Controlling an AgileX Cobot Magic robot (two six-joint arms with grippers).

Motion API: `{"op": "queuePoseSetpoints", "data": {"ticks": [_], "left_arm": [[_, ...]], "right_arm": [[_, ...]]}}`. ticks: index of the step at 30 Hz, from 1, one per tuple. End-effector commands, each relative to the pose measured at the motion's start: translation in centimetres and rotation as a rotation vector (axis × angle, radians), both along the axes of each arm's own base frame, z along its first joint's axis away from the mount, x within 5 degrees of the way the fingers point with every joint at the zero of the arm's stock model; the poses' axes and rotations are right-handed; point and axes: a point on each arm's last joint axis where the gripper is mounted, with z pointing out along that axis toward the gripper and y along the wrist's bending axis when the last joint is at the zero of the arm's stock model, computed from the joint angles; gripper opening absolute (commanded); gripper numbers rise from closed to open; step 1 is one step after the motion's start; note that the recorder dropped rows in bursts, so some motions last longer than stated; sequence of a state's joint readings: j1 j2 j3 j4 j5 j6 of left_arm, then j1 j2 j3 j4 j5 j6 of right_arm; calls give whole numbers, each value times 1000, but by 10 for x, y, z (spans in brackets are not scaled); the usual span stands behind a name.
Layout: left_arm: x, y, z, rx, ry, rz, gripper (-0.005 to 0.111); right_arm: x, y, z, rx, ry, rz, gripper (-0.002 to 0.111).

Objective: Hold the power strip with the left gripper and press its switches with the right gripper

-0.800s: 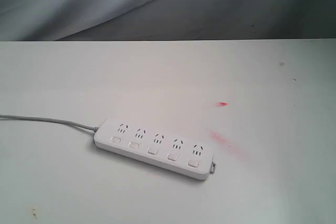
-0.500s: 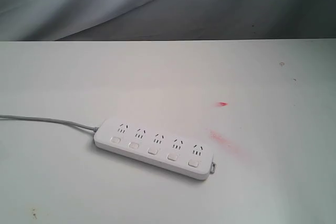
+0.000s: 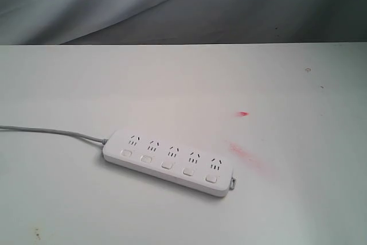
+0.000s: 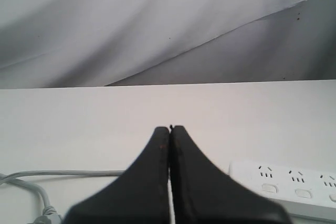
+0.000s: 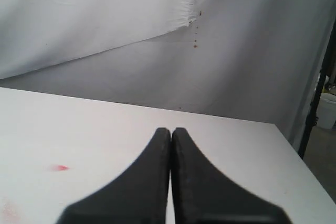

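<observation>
The white power strip [image 3: 169, 162] lies flat on the table, slanting from centre-left toward the lower right, its grey cord [image 3: 51, 131] running off to the left and a small grey tab [image 3: 233, 183] at its right end. Five white switches [image 3: 167, 164] sit in a row, one below each socket group. Neither arm shows in the exterior view. In the left wrist view my left gripper [image 4: 170, 128] is shut and empty, with the power strip [image 4: 294, 187] off to one side of it. My right gripper [image 5: 171, 129] is shut too, over bare table.
The white table [image 3: 183, 84] ends at a grey cloth backdrop [image 3: 172, 4]. Red smears [image 3: 246, 156] mark the table right of the strip. In the right wrist view the table's edge [image 5: 299, 166] drops off, with a black stand [image 5: 315, 103] beyond it.
</observation>
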State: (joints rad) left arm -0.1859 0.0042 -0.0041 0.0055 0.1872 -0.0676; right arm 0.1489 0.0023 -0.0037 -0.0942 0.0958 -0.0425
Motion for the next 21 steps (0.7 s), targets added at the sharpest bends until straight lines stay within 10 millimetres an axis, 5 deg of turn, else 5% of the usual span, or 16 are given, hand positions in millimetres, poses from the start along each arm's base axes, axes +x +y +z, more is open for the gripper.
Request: {"op": "queuePoseSetpoints", "data": {"ticks": [1,8,21], "left_arm": [[0,0,0,-6,-16,2,0],[0,-1,8,-178,-70,-4,0],[-1,-5,8,-648,39,-22,0]], "right_arm": [[0,1,1,132,0,5,0],[0,2,4,632,41,37,0],[-5,11,8,756,180,103,0]]}}
